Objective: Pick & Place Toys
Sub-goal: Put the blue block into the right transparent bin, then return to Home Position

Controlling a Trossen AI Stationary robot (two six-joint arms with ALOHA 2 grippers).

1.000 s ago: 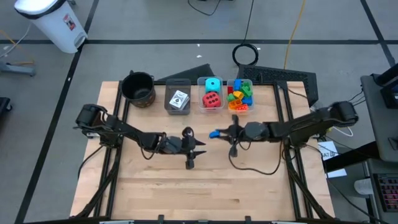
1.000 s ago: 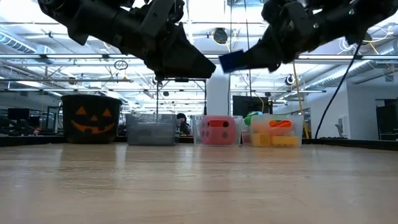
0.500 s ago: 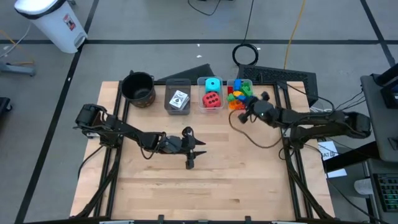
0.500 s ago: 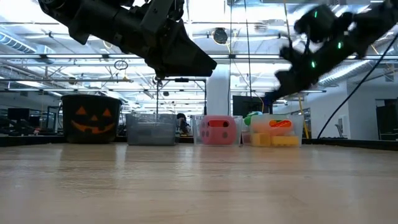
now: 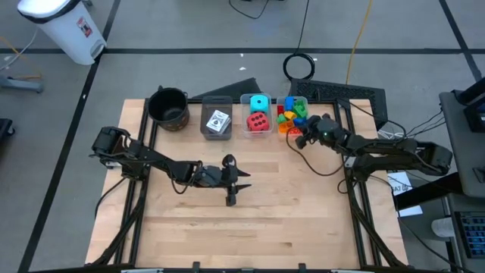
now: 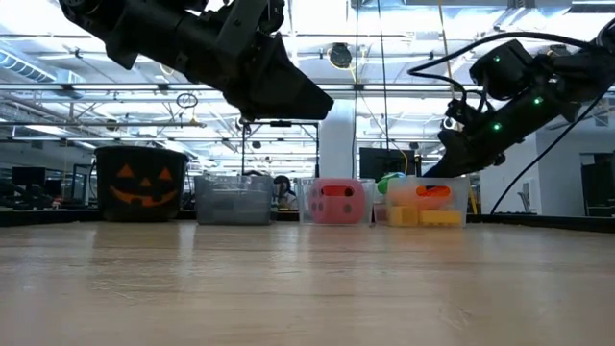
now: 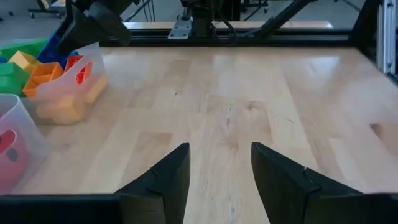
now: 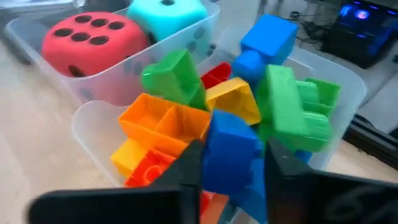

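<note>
None of the toys is to be seen on the bare table [image 5: 250, 227]; the near and middle boards lie without a single brick, cube or card, so the gathering is judged almost done.

Above the middle of the table the left gripper [image 7: 219, 158] hangs idle, its fingers set a little apart with nothing between them.

Farther back, at the far edge, the right gripper [image 5: 301, 135] is held over the brick bin [image 8: 87, 121]. A blue brick [image 8: 233, 146] is clasped between its fingers, just above the heap of green, orange, yellow and red bricks [image 8: 186, 106] already lying in that bin. Whether the hold is being slackened cannot be told.

In the next bin along that edge the red cube [image 5: 258, 121] and the cyan cube [image 5: 259, 102] are already stowed, and in the bin beyond them the cards [image 5: 218, 121] are laid. The pot [image 5: 168, 106] at the end of the row is seen to hold nothing.

What is left is judged to be one thing only: the blue brick has to be let go into its bin.
</note>
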